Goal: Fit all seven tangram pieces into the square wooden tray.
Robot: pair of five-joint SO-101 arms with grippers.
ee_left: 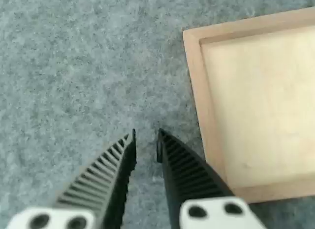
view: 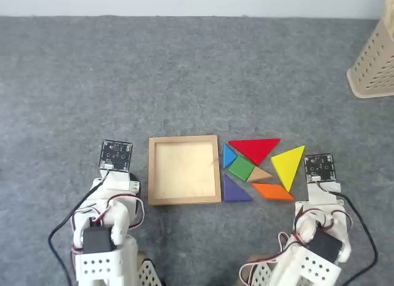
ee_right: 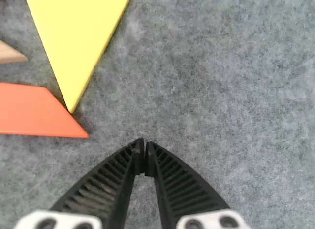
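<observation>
We see the left gripper (ee_left: 146, 136) a narrow slit apart, empty, beside the square wooden tray (ee_left: 193, 81) near the front edge of the mat (view: 184, 71). The right gripper (ee_right: 144, 146), pressed together, is near the yellow triangle (ee_right: 76, 37)

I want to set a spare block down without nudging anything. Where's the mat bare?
Bare: the wide grey mat beyond the wooden tray and tangram pieces, across to the basket; also the tray's floor. Crowded: between the tray and the right gripper, where all seven pieces cluster.
</observation>
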